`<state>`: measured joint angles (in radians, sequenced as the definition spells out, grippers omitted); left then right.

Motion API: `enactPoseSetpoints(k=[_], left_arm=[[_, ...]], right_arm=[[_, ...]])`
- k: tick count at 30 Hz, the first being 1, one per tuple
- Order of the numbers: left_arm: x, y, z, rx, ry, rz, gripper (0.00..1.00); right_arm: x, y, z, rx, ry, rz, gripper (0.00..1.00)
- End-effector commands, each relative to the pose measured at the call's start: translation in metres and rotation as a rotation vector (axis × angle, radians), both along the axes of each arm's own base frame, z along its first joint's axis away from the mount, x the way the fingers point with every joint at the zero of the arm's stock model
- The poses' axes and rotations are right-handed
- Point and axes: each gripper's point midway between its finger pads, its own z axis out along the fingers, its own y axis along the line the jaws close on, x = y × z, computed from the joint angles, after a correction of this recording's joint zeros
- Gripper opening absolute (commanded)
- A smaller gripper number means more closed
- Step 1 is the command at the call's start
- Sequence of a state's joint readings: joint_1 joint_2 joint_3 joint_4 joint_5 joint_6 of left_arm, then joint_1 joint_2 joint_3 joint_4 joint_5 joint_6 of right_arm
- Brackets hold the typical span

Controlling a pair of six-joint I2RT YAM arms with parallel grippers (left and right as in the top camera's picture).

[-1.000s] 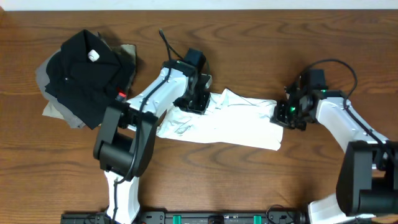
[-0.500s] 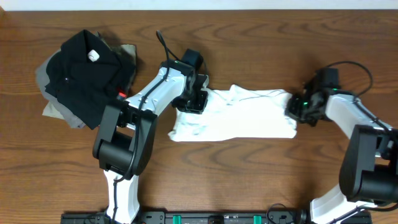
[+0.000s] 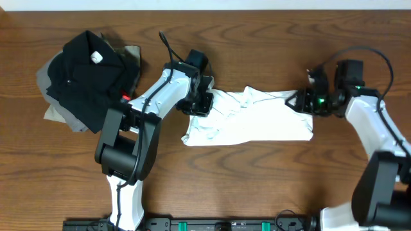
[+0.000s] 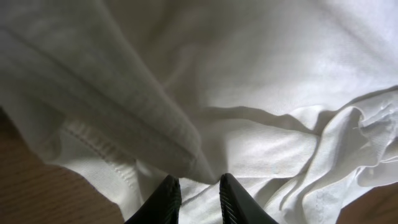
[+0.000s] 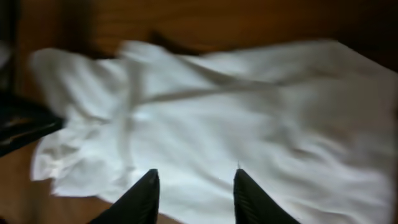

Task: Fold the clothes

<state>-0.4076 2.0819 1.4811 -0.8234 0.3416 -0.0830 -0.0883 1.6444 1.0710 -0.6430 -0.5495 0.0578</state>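
The clothes (image 3: 257, 119), a white T-shirt, lie stretched out left to right across the middle of the table, with wrinkles near the left end. My left gripper (image 3: 200, 104) sits on the shirt's upper left edge. In the left wrist view its narrow-set tips (image 4: 199, 190) stand a little apart at a hanging fold of the white cloth (image 4: 261, 74). My right gripper (image 3: 297, 102) hovers at the shirt's upper right corner. In the blurred right wrist view it (image 5: 196, 183) stands open above the cloth (image 5: 249, 106), with nothing between its fingers.
A black folded garment (image 3: 87, 70) with a white tag lies on a grey garment (image 3: 51, 112) at the table's far left. The table's back edge (image 3: 257, 9) runs along the top of the overhead view.
The right gripper pulled the shirt's right end rightwards, stretching the shirt flat, then opened and let go. The left gripper stayed in place.
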Motion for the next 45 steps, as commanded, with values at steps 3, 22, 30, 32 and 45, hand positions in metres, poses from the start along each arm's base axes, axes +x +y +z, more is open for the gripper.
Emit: enactPoseSetpoints(k=[3,22,30,32,45], left_arm=[[0.005,0.005,-0.001,-0.008,0.015,0.073,0.24],[0.01,0.014,0.003,-0.012,0.006,0.091,0.25],[0.014,0.012,0.003,-0.018,-0.012,0.088,0.25],[0.015,0.013,0.003,-0.016,-0.017,0.084,0.25],[0.015,0.012,0.001,-0.015,-0.03,0.043,0.25]], right_arm=[[-0.012,0.049,-0.006,-0.054,0.037,0.106,0.45],[-0.022,0.111,-0.083,-0.324,0.1,0.193,0.22],[-0.026,0.068,-0.072,-0.527,0.148,0.119,0.13],[-0.026,0.062,-0.069,-0.546,0.163,0.112,0.12],[-0.014,0.062,-0.04,-0.541,0.079,0.134,0.17]])
